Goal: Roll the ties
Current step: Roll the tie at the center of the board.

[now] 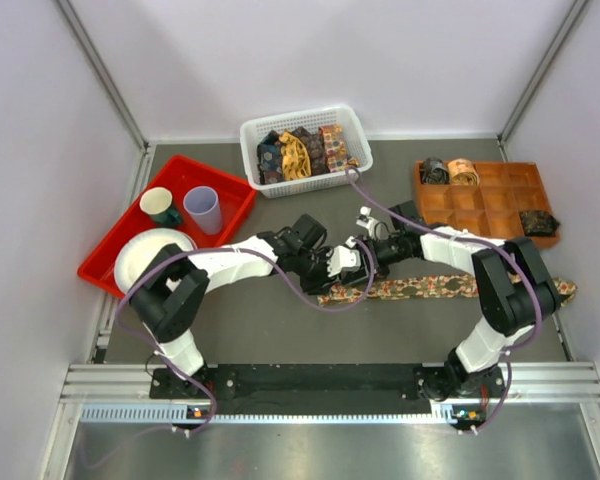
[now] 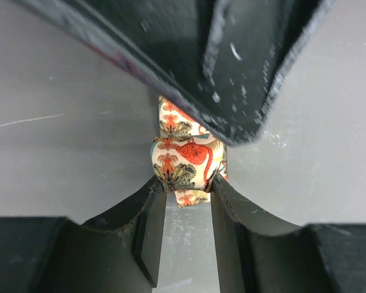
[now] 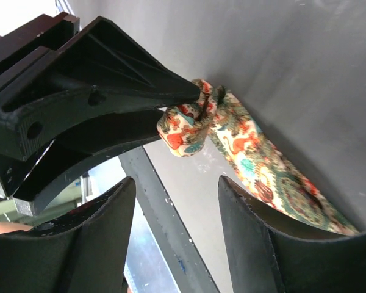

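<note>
A tan tie [image 1: 430,288] with orange-red motifs lies flat across the table's middle, running right to the table's edge. Its left end is rolled into a small coil [image 2: 182,160]. My left gripper [image 2: 187,182] is opening around this coil, one finger on each side. In the top view the left gripper [image 1: 347,262] sits at the tie's left end. My right gripper [image 3: 177,183] is open and empty, just beside the coil [image 3: 184,129], with the tie [image 3: 262,165] trailing away under it. In the top view the right gripper [image 1: 365,230] is just to the right of the left one.
A white basket [image 1: 255,130] of unrolled ties stands at the back centre. A wooden compartment tray [image 1: 485,205] at the right holds three rolled ties [image 1: 448,171]. A red tray [image 1: 240,195] at the left carries two cups and a white plate [image 1: 145,255].
</note>
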Available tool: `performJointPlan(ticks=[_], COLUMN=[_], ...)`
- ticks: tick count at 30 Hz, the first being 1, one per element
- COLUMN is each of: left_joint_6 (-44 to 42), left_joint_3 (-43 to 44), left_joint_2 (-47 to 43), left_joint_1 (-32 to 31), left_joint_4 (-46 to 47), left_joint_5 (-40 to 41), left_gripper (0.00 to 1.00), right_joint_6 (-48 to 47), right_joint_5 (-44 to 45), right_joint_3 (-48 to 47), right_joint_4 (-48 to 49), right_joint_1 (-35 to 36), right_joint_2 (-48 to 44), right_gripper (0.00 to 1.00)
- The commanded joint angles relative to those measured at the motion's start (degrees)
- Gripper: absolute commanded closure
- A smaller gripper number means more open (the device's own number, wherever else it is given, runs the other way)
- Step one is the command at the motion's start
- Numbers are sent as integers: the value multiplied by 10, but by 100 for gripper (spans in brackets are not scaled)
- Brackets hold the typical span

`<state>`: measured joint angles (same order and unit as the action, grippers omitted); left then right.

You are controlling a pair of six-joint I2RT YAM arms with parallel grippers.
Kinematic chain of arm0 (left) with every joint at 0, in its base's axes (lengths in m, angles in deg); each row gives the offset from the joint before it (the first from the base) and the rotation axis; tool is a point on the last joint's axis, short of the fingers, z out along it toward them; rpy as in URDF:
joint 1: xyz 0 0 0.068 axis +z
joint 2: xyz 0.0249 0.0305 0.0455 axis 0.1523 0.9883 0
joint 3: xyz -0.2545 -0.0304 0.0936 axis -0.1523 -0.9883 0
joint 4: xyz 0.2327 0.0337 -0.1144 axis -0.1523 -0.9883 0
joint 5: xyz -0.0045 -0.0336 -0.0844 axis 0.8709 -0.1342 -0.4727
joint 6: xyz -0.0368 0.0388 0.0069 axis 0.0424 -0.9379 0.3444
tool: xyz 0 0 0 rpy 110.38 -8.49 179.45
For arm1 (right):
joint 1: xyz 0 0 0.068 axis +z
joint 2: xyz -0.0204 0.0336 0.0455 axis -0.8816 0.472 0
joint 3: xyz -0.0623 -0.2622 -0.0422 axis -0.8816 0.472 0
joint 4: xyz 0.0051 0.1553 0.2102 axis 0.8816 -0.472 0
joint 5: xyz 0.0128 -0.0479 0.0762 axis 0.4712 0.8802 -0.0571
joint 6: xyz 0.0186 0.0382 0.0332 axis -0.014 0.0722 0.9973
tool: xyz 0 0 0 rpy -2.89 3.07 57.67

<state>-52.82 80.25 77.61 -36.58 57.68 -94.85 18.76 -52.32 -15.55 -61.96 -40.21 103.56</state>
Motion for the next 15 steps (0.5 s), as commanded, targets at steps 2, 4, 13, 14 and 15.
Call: performJointPlan(ticks=[2, 4, 13, 14, 15], left_joint_6=[4, 1, -3, -3, -3], left_joint_3=[31, 33, 35, 35, 35], left_joint_2=[19, 23, 30, 31, 32], left_joint_1=[-4, -4, -5, -5, -5], left_joint_4=[22, 22, 22, 22, 23], left_joint_5=[-3, -4, -12, -12, -11], left_gripper=[58, 56, 45, 45, 46], right_joint_6=[-6, 2, 26, 22, 20], right_joint_5=[-28, -34, -34, -31, -26], right_joint_3=[4, 4, -8, -9, -10], right_joint_4=[22, 38, 77, 74, 72], right_joint_1=[-16, -16, -13, -12, -11], right_joint_2=[17, 28, 71, 77, 80], right_gripper=[44, 44, 48, 48, 49])
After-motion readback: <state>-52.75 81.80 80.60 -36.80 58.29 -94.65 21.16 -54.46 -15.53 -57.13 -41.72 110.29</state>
